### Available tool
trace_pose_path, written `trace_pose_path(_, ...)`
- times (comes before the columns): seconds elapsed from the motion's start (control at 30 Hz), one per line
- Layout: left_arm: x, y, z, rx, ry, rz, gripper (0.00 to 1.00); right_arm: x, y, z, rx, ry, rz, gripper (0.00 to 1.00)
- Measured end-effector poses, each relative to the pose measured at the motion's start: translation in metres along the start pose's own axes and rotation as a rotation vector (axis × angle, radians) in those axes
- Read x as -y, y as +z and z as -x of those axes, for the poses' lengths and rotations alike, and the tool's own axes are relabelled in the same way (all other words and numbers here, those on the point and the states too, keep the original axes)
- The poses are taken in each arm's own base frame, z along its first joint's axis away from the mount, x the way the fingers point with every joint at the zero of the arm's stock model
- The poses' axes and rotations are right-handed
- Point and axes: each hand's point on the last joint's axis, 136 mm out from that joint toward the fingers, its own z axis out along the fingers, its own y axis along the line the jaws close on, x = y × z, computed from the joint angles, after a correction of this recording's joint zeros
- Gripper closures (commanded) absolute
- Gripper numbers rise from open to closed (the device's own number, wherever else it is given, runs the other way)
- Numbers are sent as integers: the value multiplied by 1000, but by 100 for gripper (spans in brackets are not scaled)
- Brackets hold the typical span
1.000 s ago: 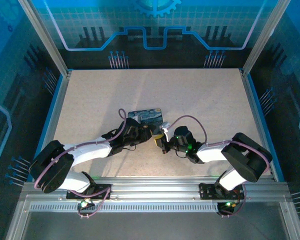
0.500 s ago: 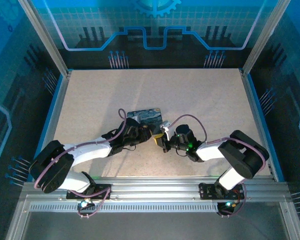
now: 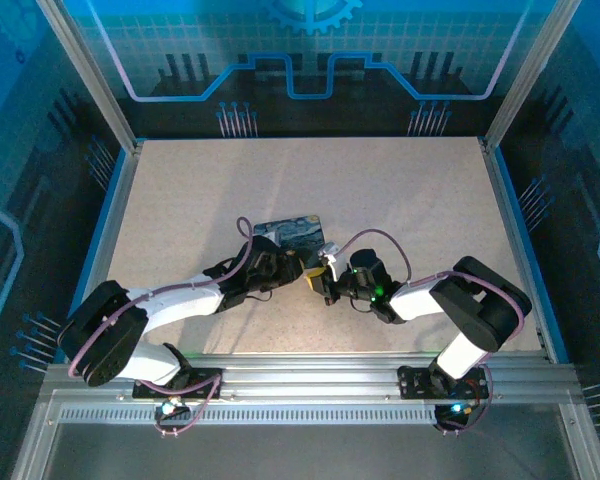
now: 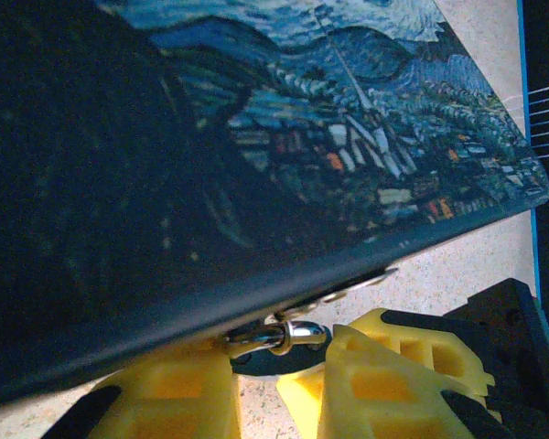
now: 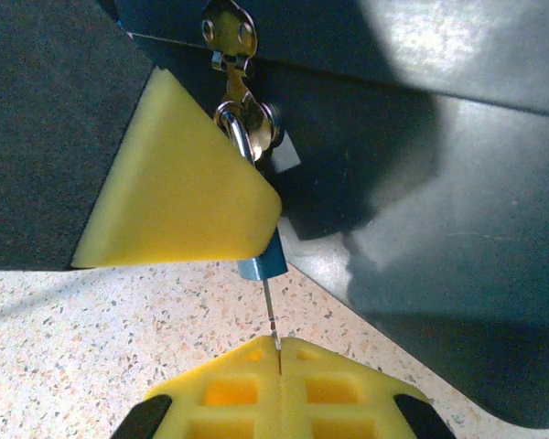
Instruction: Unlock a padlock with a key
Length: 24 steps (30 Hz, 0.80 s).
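Top view: on the table (image 3: 180, 200), both arms meet at the near edge of the printed case (image 3: 292, 231). Left wrist view, closer: the left gripper (image 4: 276, 358), jaws narrowly parted, grasps the padlock (image 5: 262, 266) hanging at the case's hasp (image 5: 227, 32). Right wrist view, finer detail: the right gripper (image 5: 279, 352) is clenched on the key (image 5: 270, 311), which runs up to the padlock's underside.

This is a robotics lab test cell, not a home or shop. A speckled table (image 3: 380, 200) with blue edging sits inside an aluminium-profile frame (image 3: 85, 75), walled by translucent blue panels (image 3: 180, 45) printed with a grid, circuit lines and a gear. Two white cabled arms, left (image 3: 180, 298) and right (image 3: 460, 300), are bolted to a slotted metal rail (image 3: 310, 372) at its near edge.
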Motion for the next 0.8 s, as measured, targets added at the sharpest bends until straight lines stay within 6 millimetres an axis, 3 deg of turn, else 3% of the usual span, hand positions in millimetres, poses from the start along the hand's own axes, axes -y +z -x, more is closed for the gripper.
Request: trace_pose_path(0.8,0,0,0,-1,0,-1,80,6,-2,2,14,-7,-14,100)
